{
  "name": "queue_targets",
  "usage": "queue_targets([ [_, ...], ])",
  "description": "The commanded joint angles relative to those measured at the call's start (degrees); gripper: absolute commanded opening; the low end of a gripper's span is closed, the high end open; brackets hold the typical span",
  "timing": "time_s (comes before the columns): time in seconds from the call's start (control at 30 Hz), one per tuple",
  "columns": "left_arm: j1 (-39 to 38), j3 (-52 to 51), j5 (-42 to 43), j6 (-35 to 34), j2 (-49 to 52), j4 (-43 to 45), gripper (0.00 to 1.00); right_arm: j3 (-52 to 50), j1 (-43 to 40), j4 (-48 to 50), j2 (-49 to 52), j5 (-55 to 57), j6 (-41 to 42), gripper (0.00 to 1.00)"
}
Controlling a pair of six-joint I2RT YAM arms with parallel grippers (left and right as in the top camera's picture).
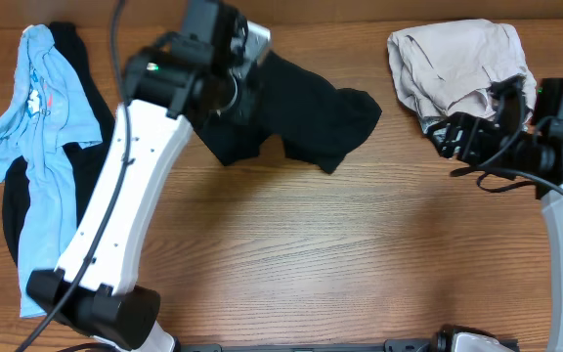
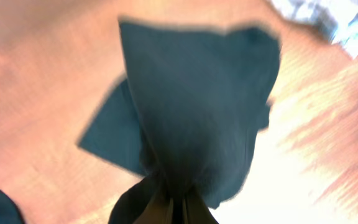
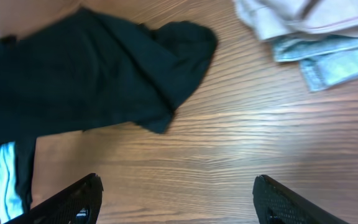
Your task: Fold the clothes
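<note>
Left gripper (image 2: 174, 210) — jaws pinched tight on a bunch of the black shirt (image 1: 301, 112), which trails from the grip across the table (image 1: 360, 244) at upper centre (wrist view blurred). Right gripper (image 3: 178, 194) — jaws wide, holding nothing, over bare wood near the beige piece (image 1: 457, 59) and pale denim (image 3: 334, 59), upper right. Light blue T-shirt (image 1: 42, 117) lies on a second black garment (image 1: 71, 49), far left.

Blurred black shirt (image 2: 197, 93), left wrist view
</note>
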Motion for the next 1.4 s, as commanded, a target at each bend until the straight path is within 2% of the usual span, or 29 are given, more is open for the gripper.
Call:
queue_targets([
  [0.0, -0.1, 6.6, 0.3, -1.2, -1.4, -0.6, 0.04, 0.5, 3.8, 0.8, -0.2, -0.4, 0.0, 0.81],
  [0.17, -0.1, 11.5, 0.6, -1.2, -1.4, -0.3, 0.04, 0.5, 10.0, 3.6, 0.5, -0.2, 0.3, 0.8],
  [0.27, -0.1, 13.1, 0.6, -1.2, -1.4, -0.3, 0.04, 0.5, 13.7, 5.0, 2.4, 2.1, 3.8, 0.78],
  [0.5, -0.1, 14.9, 0.0, -1.2, -1.4, 1.1, 0.04, 0.5, 21.9, 7.1, 10.4, 2.8, 7.6, 0.75],
  [0.8, -0.1, 16.7, -1.2, -1.2, -1.4, 3.3, 0.04, 0.5, 31.9, 15.6, 20.7, 2.8, 17.6, 0.73],
  [0.97, -0.1, 17.7, -5.1, -1.2, -1.4, 3.3, 0.04, 0.5, 34.1, 17.5, 23.5, 3.2, 19.3, 0.73],
  [1.17, -0.1, 17.7, -6.0, -1.2, -1.4, 3.3, 0.04, 0.5, 37.3, 17.6, 23.6, 9.8, 19.7, 0.77],
  [1.37, 0.0, 17.7, -6.0, -1.2, -1.4, 2.7, 0.04, -1.6, 39.4, 20.2, 23.6, 14.5, 29.1, 0.8],
])
